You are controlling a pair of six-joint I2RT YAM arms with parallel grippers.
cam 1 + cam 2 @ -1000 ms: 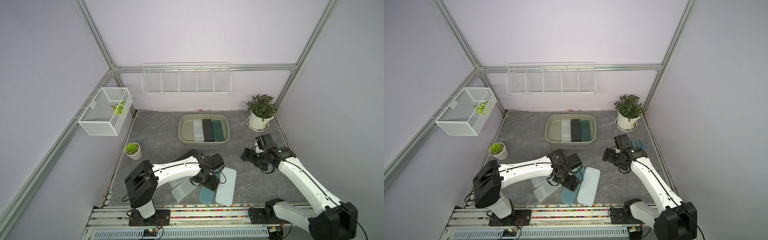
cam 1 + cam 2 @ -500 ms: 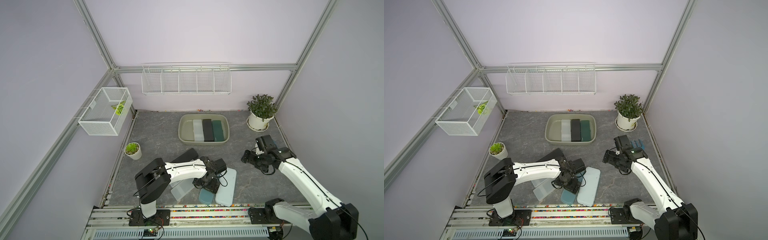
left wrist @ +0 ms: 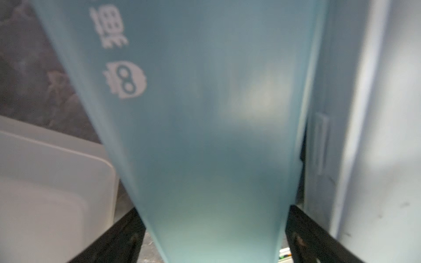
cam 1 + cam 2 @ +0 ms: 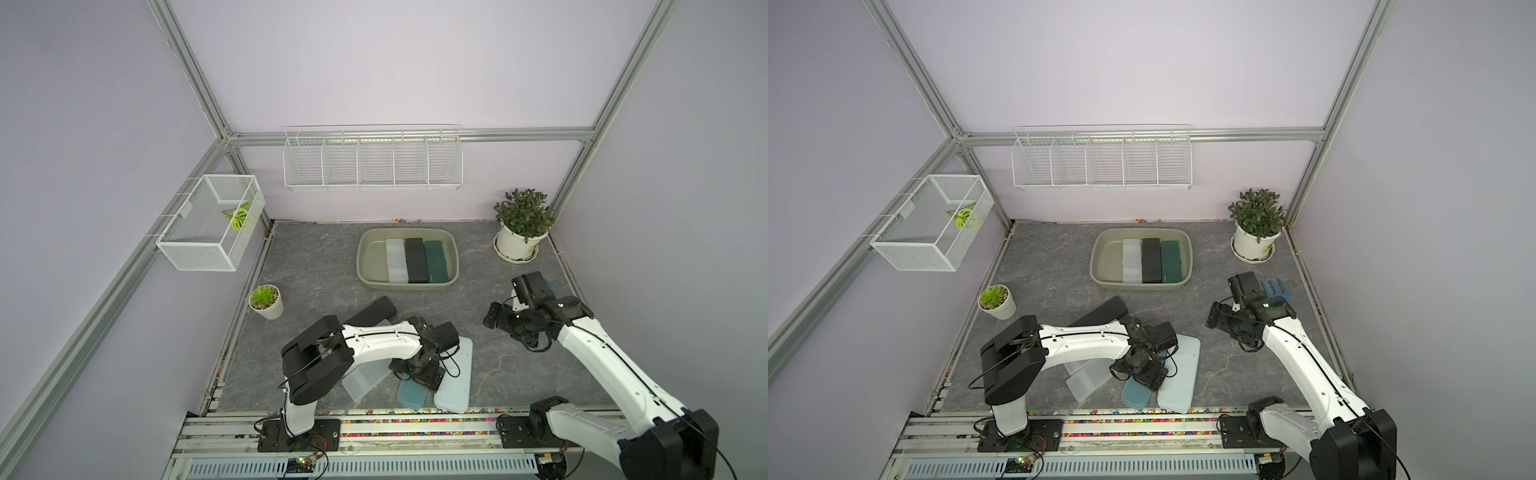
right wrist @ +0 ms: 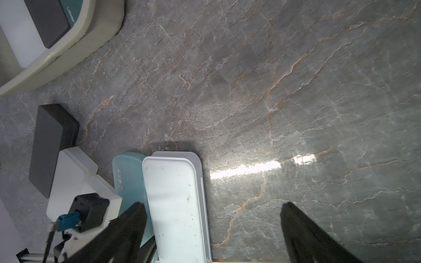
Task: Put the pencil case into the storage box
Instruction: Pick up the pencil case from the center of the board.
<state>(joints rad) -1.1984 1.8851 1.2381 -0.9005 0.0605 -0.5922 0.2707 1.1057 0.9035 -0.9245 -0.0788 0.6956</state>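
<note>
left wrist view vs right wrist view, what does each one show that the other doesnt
Only the left wrist view: the left pincer close up, open astride the teal pencil case, whose goggle-eyed face print is large enough to make out.
Only the right wrist view: a corner of the storage box with cases inside, a black pencil case on the table, and the right pincer, open and holding nothing.
Both: the teal pencil case, the pale blue case beside it and the frosted white case.
</note>
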